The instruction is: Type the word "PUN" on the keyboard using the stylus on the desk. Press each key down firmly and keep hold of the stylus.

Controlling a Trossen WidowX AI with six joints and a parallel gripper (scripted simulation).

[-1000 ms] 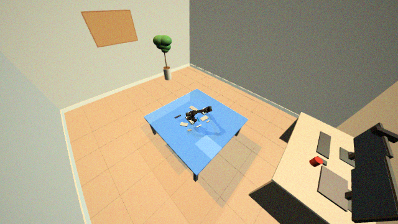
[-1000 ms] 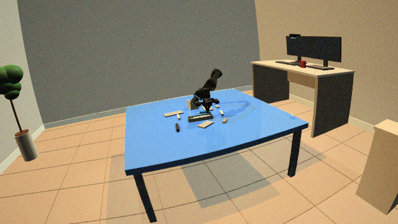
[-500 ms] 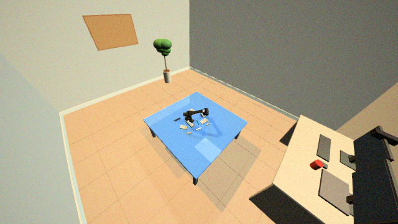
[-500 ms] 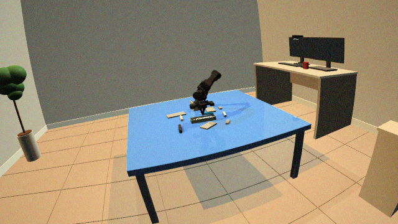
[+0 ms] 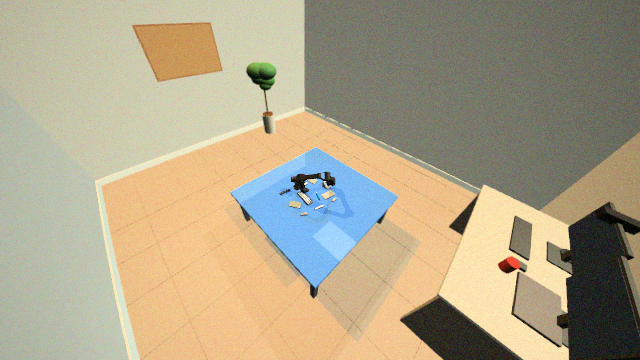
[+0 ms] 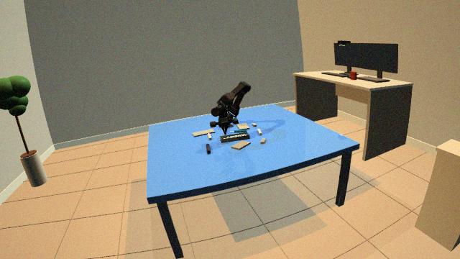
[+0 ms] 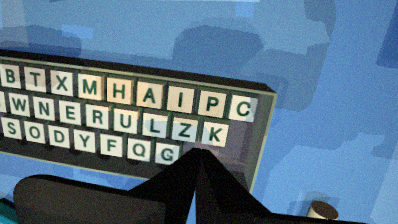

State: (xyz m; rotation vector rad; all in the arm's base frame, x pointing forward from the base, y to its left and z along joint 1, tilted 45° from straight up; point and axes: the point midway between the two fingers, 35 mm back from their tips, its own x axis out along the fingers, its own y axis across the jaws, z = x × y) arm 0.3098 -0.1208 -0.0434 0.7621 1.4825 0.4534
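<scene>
The tool (image 5: 303,191) (image 6: 225,134) (image 7: 199,156), closed on nothing, points down at the lettered keyboard (image 5: 305,198) (image 6: 235,138) (image 7: 240,145) near its P key (image 7: 212,104), perhaps to press it directly, though the teal stylus (image 5: 317,196) (image 6: 239,131) (image 7: 6,214) meant for typing lies ungripped on the worktop (image 5: 315,250) (image 6: 180,173) (image 7: 295,170) beside the tool.

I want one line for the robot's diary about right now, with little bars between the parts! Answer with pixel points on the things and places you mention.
gripper (image 5: 301,190) (image 6: 226,133) (image 7: 199,156): shut, empty | place: over keyboard (image 5: 305,198) (image 6: 234,137) (image 7: 150,95) | stylus (image 5: 317,196) (image 6: 240,131): on desk, not held
</scene>
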